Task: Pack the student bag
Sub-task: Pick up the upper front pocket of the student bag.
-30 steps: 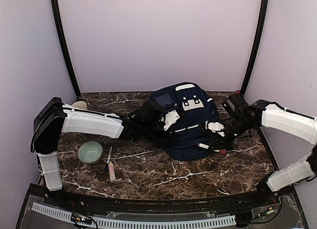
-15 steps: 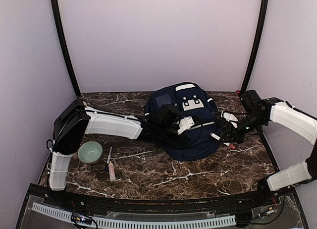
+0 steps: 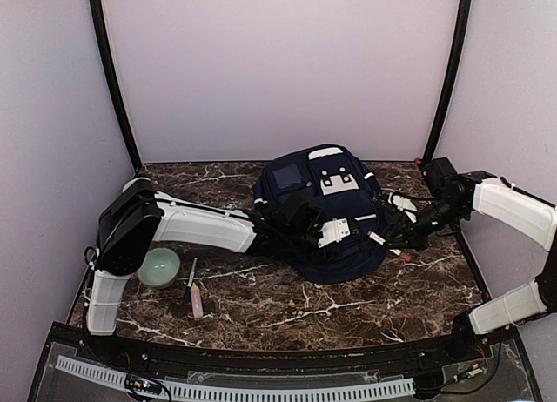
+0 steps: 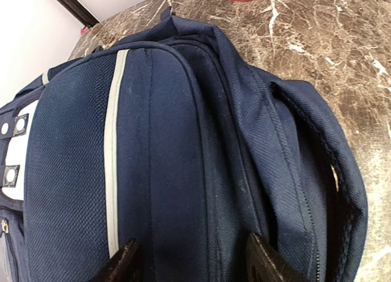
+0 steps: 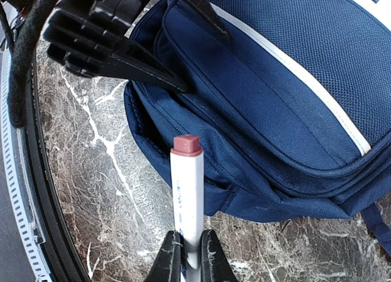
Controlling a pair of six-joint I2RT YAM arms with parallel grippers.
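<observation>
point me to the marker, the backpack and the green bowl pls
marker (image 5: 186,196): right wrist view, on its white barrel below the red cap.
backpack (image 4: 159,141): left wrist view, navy front panel beside the white stripe.
green bowl (image 3: 159,267): top view, centre of the bowl's inside.

White-shelled left arm (image 3: 200,226) stretched low toward centre; black two-finger left gripper (image 4: 192,265) has jaws spread wide. White-shelled right arm (image 3: 513,206) folded at the elbow, reaching inward. Right gripper (image 5: 186,248) pinched tight on a white pen with dull-red cap (image 5: 186,190).

Top view wide; 2 wrist views close on bag (image 4: 159,129).
</observation>
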